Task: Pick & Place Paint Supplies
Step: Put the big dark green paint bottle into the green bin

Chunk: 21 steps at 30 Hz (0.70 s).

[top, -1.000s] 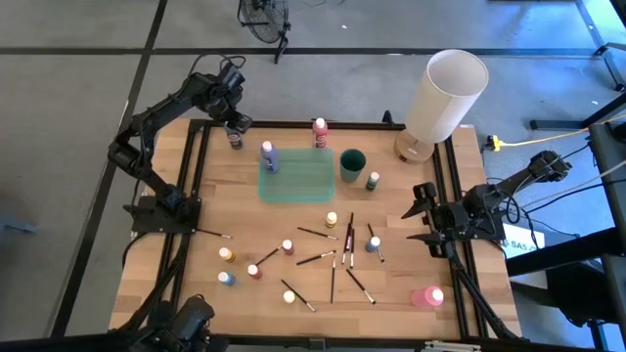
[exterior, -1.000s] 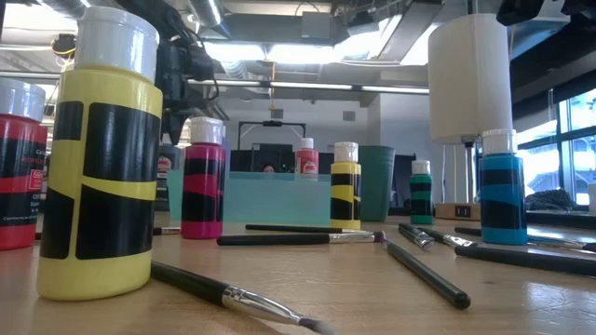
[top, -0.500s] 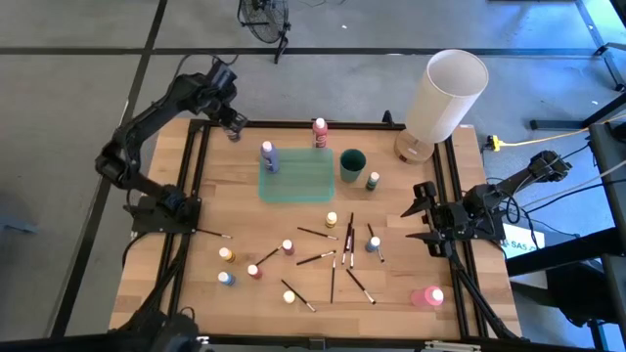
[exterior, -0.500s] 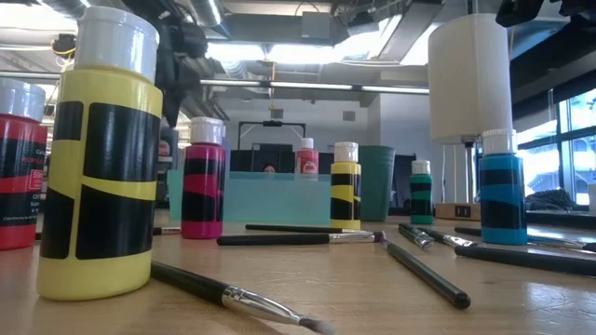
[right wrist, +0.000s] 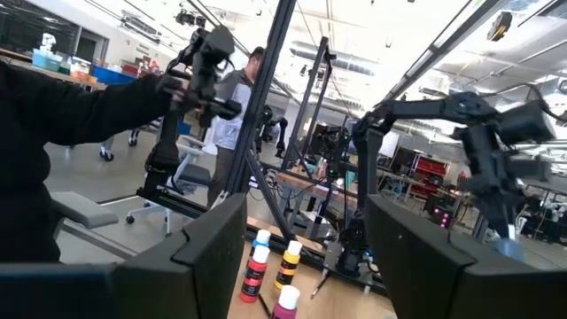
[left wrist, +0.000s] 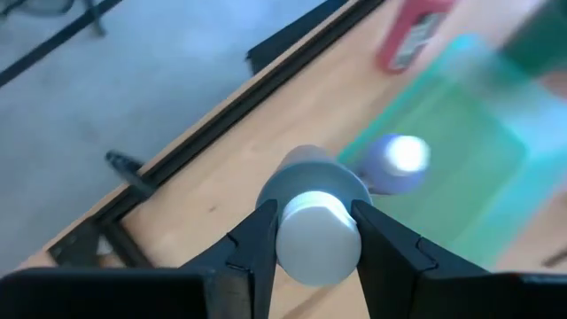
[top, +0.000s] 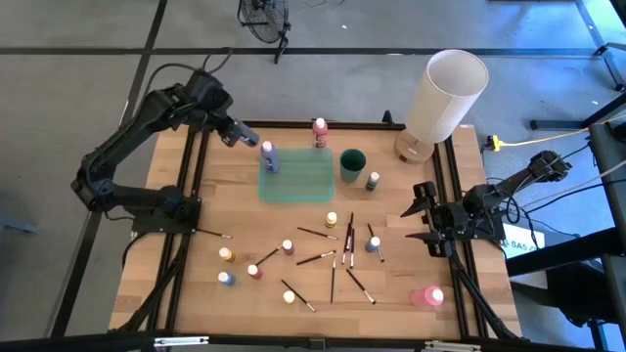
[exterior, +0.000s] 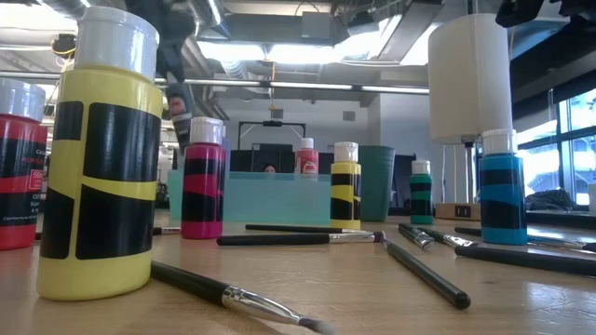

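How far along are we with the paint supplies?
Early days. One purple bottle stands on the green tray. The left pincer is shut on a white-capped bottle over the table's far left. The right pincer waits open at the right edge. The brushes and remaining bottles are unsorted.

Left arm (top: 147, 117): matte black, boxy links joined by rounded joints.
Right arm (top: 489, 205): same black build, with dark cables trailing off beside the table (top: 245, 293).
Left gripper (left wrist: 314, 235): two dark, flat-faced angular fingers (left wrist: 252, 244).
Right gripper (right wrist: 306, 239): two broad black slab-like fingers (right wrist: 213, 239).
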Available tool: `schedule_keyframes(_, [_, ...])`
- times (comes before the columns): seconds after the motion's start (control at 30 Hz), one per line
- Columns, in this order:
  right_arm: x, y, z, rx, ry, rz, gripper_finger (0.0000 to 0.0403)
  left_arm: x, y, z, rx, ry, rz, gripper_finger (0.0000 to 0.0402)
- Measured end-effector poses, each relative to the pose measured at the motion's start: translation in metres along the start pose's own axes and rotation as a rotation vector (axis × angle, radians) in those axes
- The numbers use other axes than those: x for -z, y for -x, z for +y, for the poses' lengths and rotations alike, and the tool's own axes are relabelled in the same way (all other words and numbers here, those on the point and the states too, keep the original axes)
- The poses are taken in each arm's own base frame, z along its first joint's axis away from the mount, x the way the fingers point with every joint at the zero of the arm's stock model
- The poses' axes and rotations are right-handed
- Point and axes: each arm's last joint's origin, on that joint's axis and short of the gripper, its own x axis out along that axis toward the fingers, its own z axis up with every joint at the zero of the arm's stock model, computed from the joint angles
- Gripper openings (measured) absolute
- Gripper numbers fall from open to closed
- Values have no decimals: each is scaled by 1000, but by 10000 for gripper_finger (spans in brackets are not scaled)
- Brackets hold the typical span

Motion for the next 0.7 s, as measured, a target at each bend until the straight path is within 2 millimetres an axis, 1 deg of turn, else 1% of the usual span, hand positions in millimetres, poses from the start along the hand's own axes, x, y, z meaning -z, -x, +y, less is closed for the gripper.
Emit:
schedule_keyframes(0.2, [0, 0, 0, 0, -7, 0, 232, 12, 25, -22, 103, -69, -83, 118])
schedule_keyframes(0.27, [0, 0, 0, 0, -8, 0, 232, 14, 34, -27, 84, -95, -113, 118])
schedule_keyframes(0.37, [0, 0, 0, -1, -8, 2, 232, 17, 54, -31, -8, -120, -197, 118])
schedule_keyframes(0.43, [1, 0, 0, -2, -7, 5, 232, 17, 66, -32, -45, -114, -255, 118])
schedule_keyframes(0.5, [1, -1, 0, -3, -7, 7, 232, 17, 77, -34, -42, -118, -290, 118])
schedule_keyframes(0.7, [2, -1, 1, -5, -6, 14, 232, 9, 106, -41, 34, -146, -390, 118])
